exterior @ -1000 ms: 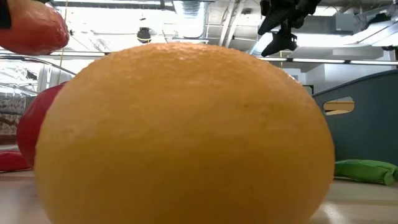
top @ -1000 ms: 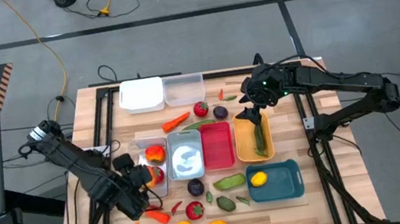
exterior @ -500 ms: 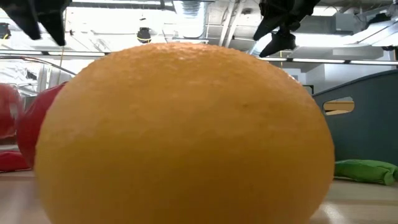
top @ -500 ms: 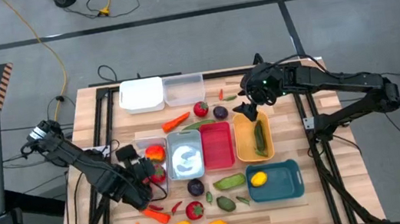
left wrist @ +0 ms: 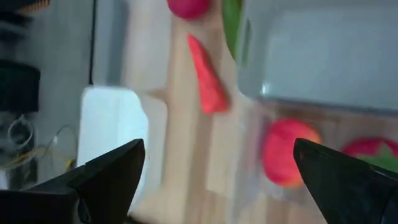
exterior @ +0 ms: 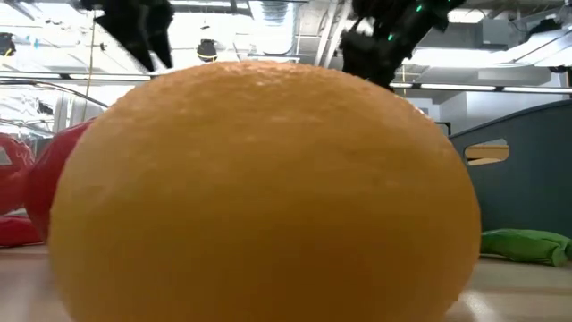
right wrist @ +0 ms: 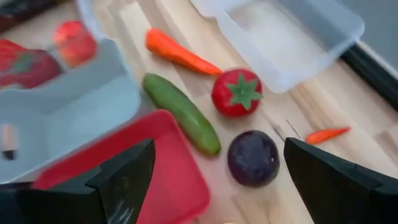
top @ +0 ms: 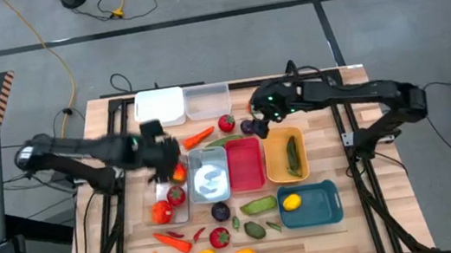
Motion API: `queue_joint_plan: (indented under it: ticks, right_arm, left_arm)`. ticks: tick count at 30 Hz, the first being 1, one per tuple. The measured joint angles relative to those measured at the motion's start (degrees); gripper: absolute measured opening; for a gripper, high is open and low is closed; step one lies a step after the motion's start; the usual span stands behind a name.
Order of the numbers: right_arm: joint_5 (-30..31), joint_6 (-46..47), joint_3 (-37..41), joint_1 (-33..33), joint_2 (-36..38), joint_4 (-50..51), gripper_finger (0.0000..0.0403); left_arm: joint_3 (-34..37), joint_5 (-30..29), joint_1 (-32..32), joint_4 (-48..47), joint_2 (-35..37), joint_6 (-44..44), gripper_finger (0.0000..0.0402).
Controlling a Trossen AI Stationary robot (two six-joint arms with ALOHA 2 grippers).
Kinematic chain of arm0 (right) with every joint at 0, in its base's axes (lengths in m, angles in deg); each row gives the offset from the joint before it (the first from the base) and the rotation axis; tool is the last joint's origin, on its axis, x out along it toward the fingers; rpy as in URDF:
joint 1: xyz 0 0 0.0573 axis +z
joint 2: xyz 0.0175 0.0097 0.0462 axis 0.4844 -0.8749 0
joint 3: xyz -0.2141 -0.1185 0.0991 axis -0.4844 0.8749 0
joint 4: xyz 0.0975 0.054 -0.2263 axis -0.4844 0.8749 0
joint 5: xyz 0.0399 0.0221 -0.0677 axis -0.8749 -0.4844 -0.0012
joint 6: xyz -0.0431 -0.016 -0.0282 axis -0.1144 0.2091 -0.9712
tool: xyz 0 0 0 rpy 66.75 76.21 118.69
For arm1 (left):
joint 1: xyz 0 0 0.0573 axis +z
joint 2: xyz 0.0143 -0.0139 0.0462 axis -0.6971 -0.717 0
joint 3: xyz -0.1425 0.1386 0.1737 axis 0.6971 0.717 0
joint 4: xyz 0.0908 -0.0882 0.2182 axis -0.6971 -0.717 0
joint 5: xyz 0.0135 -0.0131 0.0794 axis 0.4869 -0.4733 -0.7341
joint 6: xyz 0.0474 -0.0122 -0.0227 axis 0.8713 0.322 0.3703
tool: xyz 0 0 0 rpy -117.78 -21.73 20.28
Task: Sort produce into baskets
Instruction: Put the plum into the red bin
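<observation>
Plum (top: 248,127) is your nearest target in the high view: it lies just beside the right gripper (top: 260,120), toward the middle of the tabletop (top: 368,212), with the tomato (top: 226,124) and carrot (top: 198,136) farther along the same line. Left gripper (top: 162,152) hovers over the clear bin (top: 169,189), well apart from the plum, so the right arm is nearer.

Low view: an orange fruit (exterior: 264,192) fills the lens; both arms show only as dark shapes above it, nothing usable.

Left wrist view: fingers (left wrist: 106,177) spread apart and empty; carrot (left wrist: 207,74) ahead, long axis pointing away from the gripper.

Right wrist view: fingers (right wrist: 121,180) wide apart, empty. Plum (right wrist: 252,157) sits ahead between them, being round, it likely needs no wrist turn. Cucumber (right wrist: 181,112) lies slantwise just beyond, against the red bin (right wrist: 155,174).
</observation>
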Motion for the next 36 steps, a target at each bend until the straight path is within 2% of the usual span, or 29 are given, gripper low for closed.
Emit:
queue_joint_plan:
  ticks: [3, 7, 10, 16, 24, 29, 36]
  right_arm:
    - [0.02, 0.00, -0.74, -2.12, -3.60, -0.25, 0.0383]
    - [0.11, -1.07, -1.55, -4.54, -8.17, -1.43, 0.0383]
    - [-0.09, -2.40, -2.15, -5.56, -11.36, -1.98, 0.0383]
    - [-0.37, -4.48, -2.25, -5.80, -15.63, -3.14, 0.0383]
    - [-0.39, -4.66, -2.25, -5.29, -19.71, -4.04, 0.0383]
    - [-0.41, -5.55, -2.34, -4.43, -20.33, -4.09, 0.0377]
    - [-0.39, -5.53, -2.23, -4.03, -20.55, -2.90, 0.0342]
  left_arm:
    - [0.00, 6.64, 8.86, 6.87, 3.40, 9.32, 0.0398]
    - [0.00, 20.19, 20.01, 15.21, 5.70, 18.10, 0.0398]
    - [0.00, 25.70, 25.76, 19.72, 5.70, 22.25, 0.0398]
    - [0.02, 27.08, 31.85, 24.66, 3.08, 27.73, 0.0398]
    - [0.02, 35.80, 37.12, 29.39, -2.78, 30.96, 0.0398]
    - [0.02, 36.38, 38.45, 30.13, -7.02, 32.89, 0.0398]
    - [0.02, 36.80, 38.96, 31.25, -11.71, 34.63, 0.0398]
